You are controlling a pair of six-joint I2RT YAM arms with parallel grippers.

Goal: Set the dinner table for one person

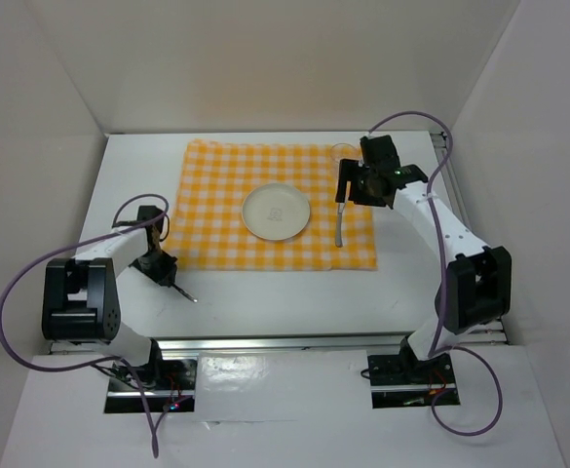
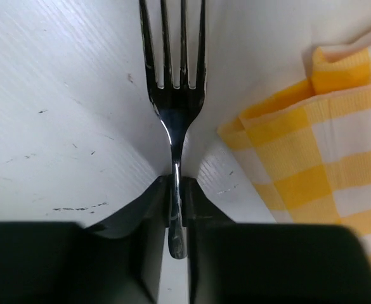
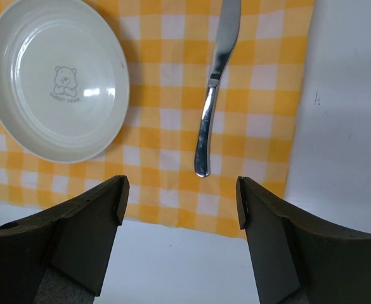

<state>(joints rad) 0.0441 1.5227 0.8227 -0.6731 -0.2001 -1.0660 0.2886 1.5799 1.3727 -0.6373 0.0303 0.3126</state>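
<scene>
The large flat white rectangular dinner table point(image 1: 265, 302) fills the space in front of both arms, and a yellow-and-white checked cloth point(image 1: 216, 175) covers its middle and far part. At the centre of this cloth sits a round white plate point(image 1: 276, 212) (the right wrist view shows a small bear drawn in its middle). To the right of the plate, apart from it, a shiny metal knife point(image 1: 339, 226) lies flat on the cloth, near the cloth's right edge. In the right wrist view its rounded handle end is the end closer to the fingers. The right gripper point(image 3: 181, 199) hangs above the right part of the cloth. Its dark fingers point(image 3: 103, 215) stand wide apart, and between them there is only cloth and bare table below, so it holds nothing. The left gripper point(image 2: 177, 187) is over the bare table on the near left side, close to the near left corner of the cloth. Its two fingers press from both sides on the thin handle of a silver metal fork point(image 2: 175, 114), and the tines point away from the gripper. The fork is beside the cloth and not on it. Whether the tines touch the table, I cannot tell.
</scene>
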